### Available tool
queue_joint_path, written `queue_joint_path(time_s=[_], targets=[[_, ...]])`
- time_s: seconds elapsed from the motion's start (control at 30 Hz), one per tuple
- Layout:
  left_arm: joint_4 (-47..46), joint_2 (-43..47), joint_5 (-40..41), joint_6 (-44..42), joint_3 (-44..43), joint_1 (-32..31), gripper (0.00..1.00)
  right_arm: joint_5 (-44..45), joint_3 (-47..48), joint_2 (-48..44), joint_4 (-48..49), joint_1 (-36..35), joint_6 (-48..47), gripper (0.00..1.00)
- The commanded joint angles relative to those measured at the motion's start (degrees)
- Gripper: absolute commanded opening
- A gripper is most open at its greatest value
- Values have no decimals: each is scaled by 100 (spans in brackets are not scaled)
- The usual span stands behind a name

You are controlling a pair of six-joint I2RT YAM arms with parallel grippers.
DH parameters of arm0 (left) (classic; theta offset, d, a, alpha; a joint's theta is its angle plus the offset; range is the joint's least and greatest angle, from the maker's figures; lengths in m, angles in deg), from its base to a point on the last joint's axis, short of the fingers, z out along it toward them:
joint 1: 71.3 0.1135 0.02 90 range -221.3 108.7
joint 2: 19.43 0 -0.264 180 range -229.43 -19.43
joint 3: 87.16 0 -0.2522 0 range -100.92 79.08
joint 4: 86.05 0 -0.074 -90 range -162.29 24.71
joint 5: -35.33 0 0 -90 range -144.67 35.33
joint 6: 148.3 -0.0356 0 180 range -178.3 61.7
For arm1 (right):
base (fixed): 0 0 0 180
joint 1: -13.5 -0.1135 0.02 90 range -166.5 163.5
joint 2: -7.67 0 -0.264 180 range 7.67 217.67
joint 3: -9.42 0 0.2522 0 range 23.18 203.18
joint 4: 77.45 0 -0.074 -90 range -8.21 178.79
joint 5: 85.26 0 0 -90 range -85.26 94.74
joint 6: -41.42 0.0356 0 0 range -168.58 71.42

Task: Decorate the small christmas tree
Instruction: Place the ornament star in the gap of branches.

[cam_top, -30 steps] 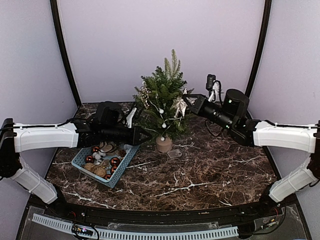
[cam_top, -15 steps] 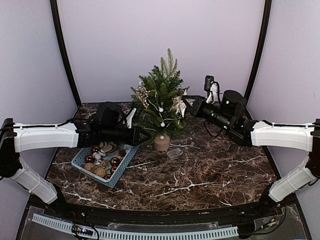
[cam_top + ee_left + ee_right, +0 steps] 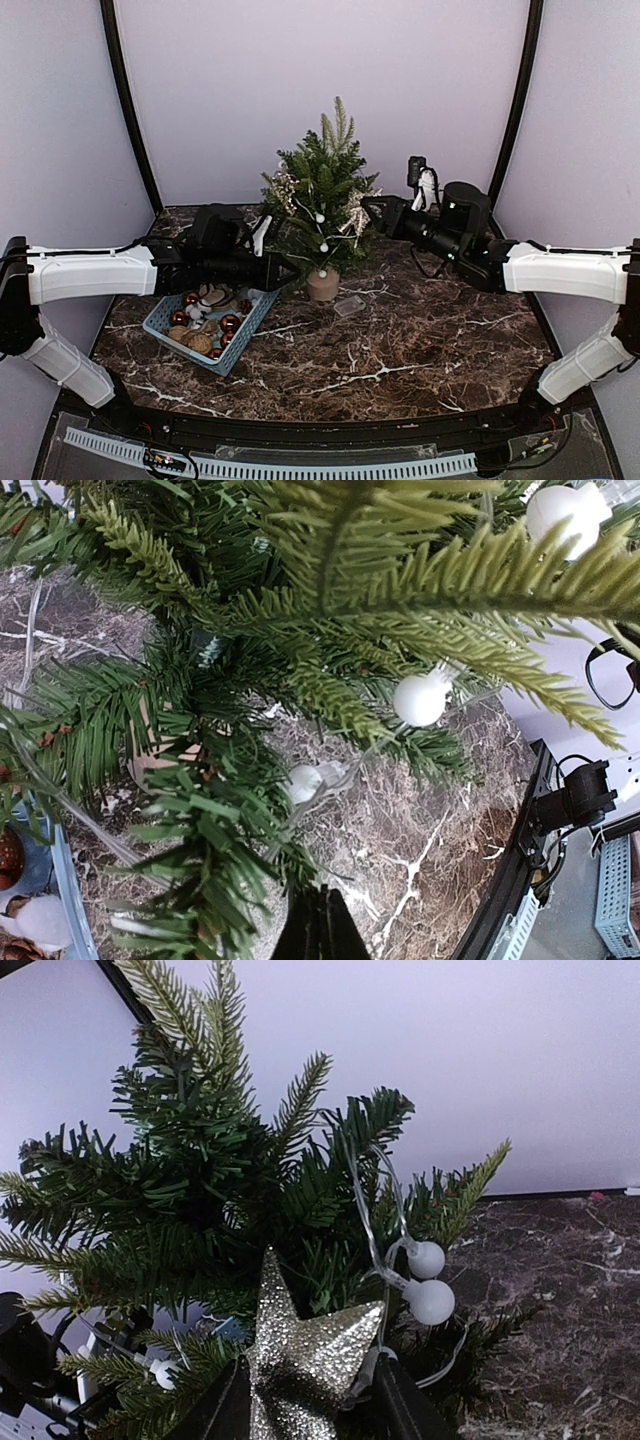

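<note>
Your tree (image 3: 322, 215) stands mid-back on the table (image 3: 430, 340), already carrying white bulbs (image 3: 430, 1300) and a silver star (image 3: 305, 1355). Your right gripper (image 3: 310, 1392) has its fingers apart, flanking that star. Your left gripper (image 3: 320, 925) is pinched together, empty, under the lower branches. Baubles (image 3: 230, 323) fill the basket (image 3: 160, 318), so most decorating looks undone.

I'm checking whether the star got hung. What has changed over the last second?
The jaws of the right gripper have spread, apparently letting go of the glittery silver star, which sits among the branches of the small christmas tree. The tree has swung slightly left, toward upright. The left gripper, shut at the lower branches, and the blue basket stayed put.
</note>
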State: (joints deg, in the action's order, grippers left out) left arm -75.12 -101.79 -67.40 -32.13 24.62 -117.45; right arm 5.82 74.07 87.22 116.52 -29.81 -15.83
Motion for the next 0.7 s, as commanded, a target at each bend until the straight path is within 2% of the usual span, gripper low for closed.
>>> queue_joint_path(time_s=[0.0, 0.2, 0.67], targets=[[157, 188, 73, -17, -73, -24, 0, 14, 153, -168, -173, 24, -128, 48], [173, 197, 108, -45, -61, -26, 0, 211, 209, -77, -578, 52, -126, 59], [196, 146, 82, -86, -76, -25, 0, 387, 509, 362, -1034, 59, 66, 62]])
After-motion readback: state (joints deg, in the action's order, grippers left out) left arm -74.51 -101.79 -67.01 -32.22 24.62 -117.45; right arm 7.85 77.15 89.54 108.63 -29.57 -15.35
